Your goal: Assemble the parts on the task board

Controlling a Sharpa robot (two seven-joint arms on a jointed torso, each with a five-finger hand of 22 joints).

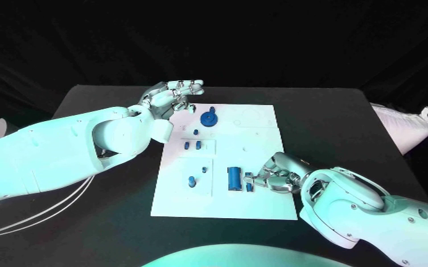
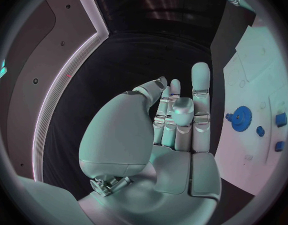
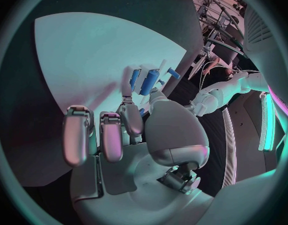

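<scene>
right robot hand [image 1: 274,177] pinches small blue part [image 1: 248,185] beside blue block [image 1: 234,178], task board's [image 1: 258,143] near edge | left robot hand [image 1: 174,99] open, empty, far-left corner by gear [image 1: 209,118] | risk: shallow pinch may let part slip or tilt

Hiding part of a small blue part [image 1: 248,185] behind the right hand [image 1: 278,177] near the task board's [image 1: 258,149] near edge; staying too small to identify.

White task board [image 1: 258,149] flat mid-table, blue gear [image 1: 209,118] near its far edge, small blue parts [image 1: 234,179] seemingly lying scattered
</scene>
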